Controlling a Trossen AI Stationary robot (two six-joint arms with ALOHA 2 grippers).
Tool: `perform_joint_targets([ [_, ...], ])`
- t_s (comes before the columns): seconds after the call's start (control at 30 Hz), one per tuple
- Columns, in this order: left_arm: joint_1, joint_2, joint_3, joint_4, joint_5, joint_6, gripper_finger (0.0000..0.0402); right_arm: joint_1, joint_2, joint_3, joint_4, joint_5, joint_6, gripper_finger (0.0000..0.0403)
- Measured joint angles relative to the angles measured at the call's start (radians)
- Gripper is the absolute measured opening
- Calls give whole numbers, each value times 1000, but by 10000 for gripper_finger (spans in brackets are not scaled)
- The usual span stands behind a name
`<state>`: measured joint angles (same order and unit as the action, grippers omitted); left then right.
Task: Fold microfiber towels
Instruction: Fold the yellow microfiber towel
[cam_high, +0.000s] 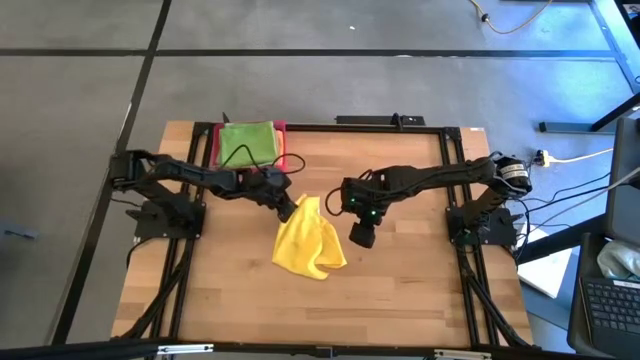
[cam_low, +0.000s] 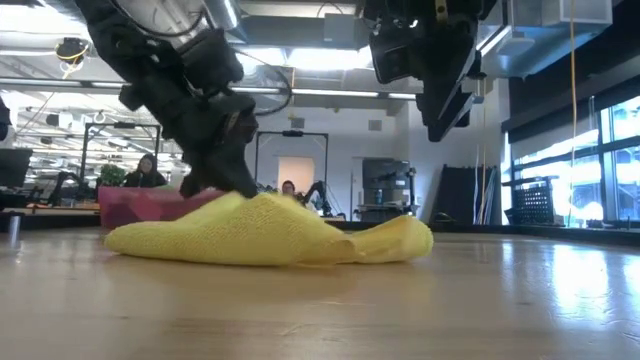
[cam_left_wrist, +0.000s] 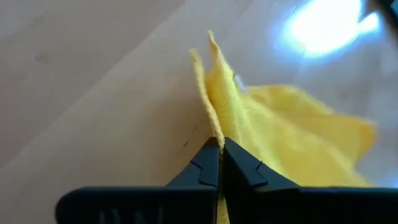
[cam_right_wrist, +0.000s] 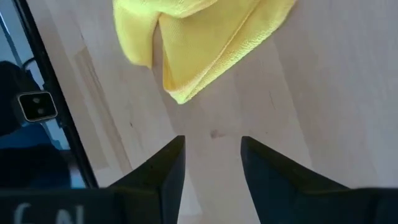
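our left gripper (cam_left_wrist: 219, 163) pinches the yellow towel's (cam_high: 308, 240) top corner, mid-table; the right gripper (cam_right_wrist: 211, 163) hovers open beside it. we should pull gently outward, flattening it before folding.

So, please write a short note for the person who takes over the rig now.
Left gripper: shut on an edge of the yellow towel at the table's middle.
Right gripper: open, above the table beside the towel, holding nothing.
Green towel: folded on the pink tray at the far edge.
Left to do: the yellow towel is crumpled, not yet folded.
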<state>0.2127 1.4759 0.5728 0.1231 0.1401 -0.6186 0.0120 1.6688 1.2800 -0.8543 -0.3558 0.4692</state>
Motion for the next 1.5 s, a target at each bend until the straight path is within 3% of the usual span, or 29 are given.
perform_joint_targets([
  [0.27,-27,-194,0,11,-34,-68,0,-3,0,0,6,89,-109,158],
  [0.4,-68,-314,0,36,-25,-69,0,-14,-6,11,115,103,-141,158],
  [0.57,-151,-436,1,30,-42,-86,0,-46,-34,120,255,168,-254,158],
  [0.7,-223,-499,1,30,-155,-113,0,-72,-33,229,272,255,-405,158],
  [0.9,-288,-540,23,15,-329,-108,0,-115,-15,239,354,84,-447,179],
  [1.03,-306,-531,64,16,-351,-107,0,-136,24,238,343,88,-485,219],
  [1.17,-322,-519,112,-28,-285,-111,0,-170,37,237,392,93,-460,258],
  [1.37,-325,-513,188,-113,-125,-112,0,-192,37,238,598,-183,-314,281],
  [1.5,-306,-514,235,-119,-75,-109,0,-172,37,237,711,-248,-272,282],
])
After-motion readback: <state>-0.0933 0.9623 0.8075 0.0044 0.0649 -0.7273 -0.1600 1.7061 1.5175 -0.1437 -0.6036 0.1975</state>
